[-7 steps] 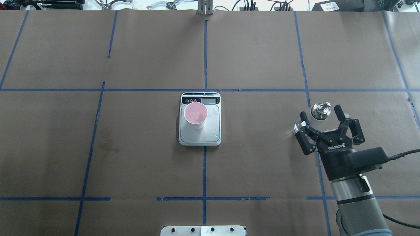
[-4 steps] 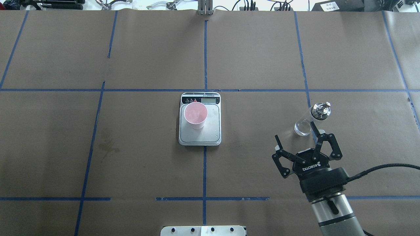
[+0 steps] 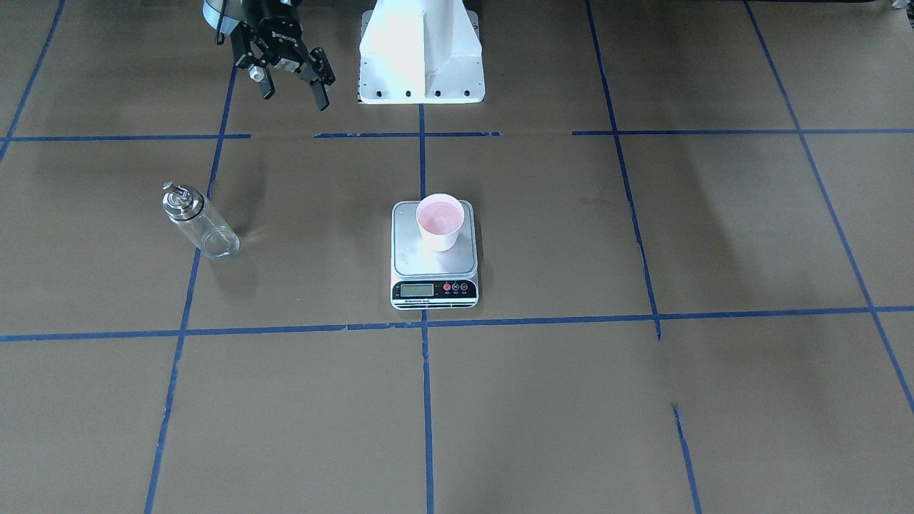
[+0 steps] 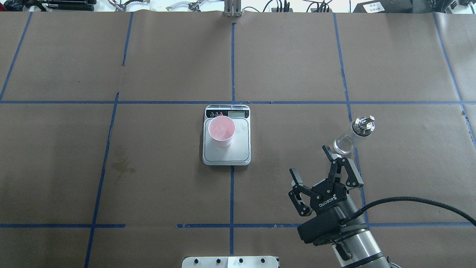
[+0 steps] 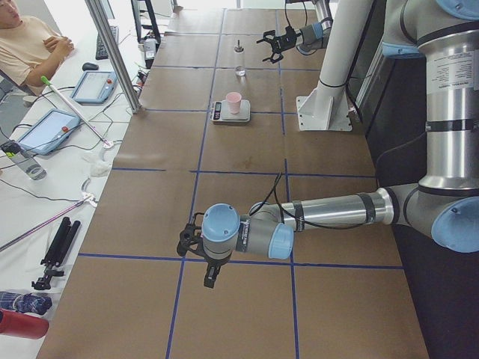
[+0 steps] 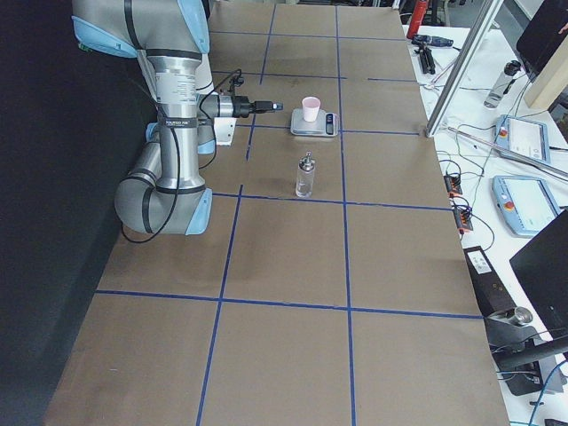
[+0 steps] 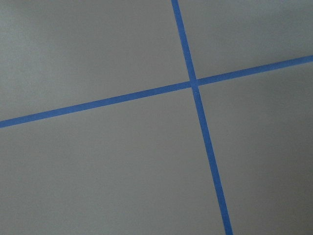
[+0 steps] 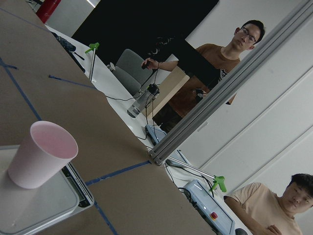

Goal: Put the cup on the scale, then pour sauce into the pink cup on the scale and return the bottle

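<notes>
At the centre of the overhead view, the scale (image 4: pixel 241 149), flat on the brown paper-covered table (image 4: pixel 167 67), with its black display strip toward the top of the frame. On its silver platform, the cup (image 4: pixel 222 130), upright, pink inside, set toward the display end and a little left of the platform's middle.

Right of centre in the same view, well apart from the scale, the bottle (image 4: pixel 351 136): clear glass with a shiny silver cap, upright on a blue tape line (image 4: pixel 344 74), held by nothing.

At lower right, the right tool (image 4: pixel 310 162), fingers spread wide with nothing between them. In the front-facing view, up at the top left beside the white robot base (image 3: pixel 421 50), well apart from the bottle at mid-left.

Lower middle of the exterior left view: the left tool (image 5: pixel 206 273), well above the table and far from the scale. Open. From its wrist camera, only brown paper and two crossing tape lines.

At the right of the right wrist view, two people (image 8: pixel 230 49) beyond the table's edge.
</notes>
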Controlling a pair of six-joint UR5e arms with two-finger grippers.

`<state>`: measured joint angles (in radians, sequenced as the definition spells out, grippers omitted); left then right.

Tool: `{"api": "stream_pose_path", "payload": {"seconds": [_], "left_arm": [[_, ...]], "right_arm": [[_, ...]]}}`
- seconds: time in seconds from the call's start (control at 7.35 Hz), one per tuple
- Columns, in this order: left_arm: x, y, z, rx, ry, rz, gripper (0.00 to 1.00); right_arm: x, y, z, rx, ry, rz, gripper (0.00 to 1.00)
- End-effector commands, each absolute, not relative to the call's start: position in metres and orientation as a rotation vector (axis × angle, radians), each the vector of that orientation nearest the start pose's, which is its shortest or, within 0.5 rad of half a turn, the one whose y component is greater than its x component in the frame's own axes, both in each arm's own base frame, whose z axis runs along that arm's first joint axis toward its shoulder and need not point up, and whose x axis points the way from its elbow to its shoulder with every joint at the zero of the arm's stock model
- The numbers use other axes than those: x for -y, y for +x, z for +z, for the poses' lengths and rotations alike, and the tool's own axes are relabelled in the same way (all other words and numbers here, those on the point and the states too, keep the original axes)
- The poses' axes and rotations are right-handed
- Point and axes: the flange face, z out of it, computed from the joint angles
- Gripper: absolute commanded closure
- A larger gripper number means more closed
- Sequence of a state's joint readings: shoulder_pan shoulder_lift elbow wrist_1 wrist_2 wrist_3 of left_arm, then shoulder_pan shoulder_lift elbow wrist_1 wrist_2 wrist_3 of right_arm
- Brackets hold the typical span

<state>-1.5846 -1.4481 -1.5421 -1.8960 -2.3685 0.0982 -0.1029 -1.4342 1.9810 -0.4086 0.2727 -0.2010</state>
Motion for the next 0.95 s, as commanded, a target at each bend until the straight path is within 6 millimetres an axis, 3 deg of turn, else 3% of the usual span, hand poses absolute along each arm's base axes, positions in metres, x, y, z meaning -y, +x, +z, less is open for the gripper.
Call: {"api": "stream_pose_path", "payload": {"seconds": [0.0, 0.14, 0.27, 0.41, 0.82], "left_arm": [[0.445, -0.068, 0.696, -0.786, 0.206, 0.148, 0.0], [0.445, -0.068, 0.696, -0.786, 0.206, 0.149, 0.0], [0.445, -0.068, 0.697, -0.784, 0.206, 0.149, 0.0], [0.445, -0.068, 0.697, -0.786, 0.205, 0.148, 0.0], [0.444, -0.068, 0.697, -0.786, 0.206, 0.151, 0.0]], "right_arm": [[0.191, -0.416, 0.261, 0.212, 1.599, -0.398, 0.0], [0.206, -0.406, 0.269, 0.126, 1.604, -0.428, 0.0], [0.217, -0.39, 0.249, 0.054, 1.626, -0.453, 0.0], [0.226, -0.383, 0.246, -0.001, 1.628, -0.469, 0.0], [0.238, -0.396, 0.232, -0.125, 1.597, -0.556, 0.0]]}}
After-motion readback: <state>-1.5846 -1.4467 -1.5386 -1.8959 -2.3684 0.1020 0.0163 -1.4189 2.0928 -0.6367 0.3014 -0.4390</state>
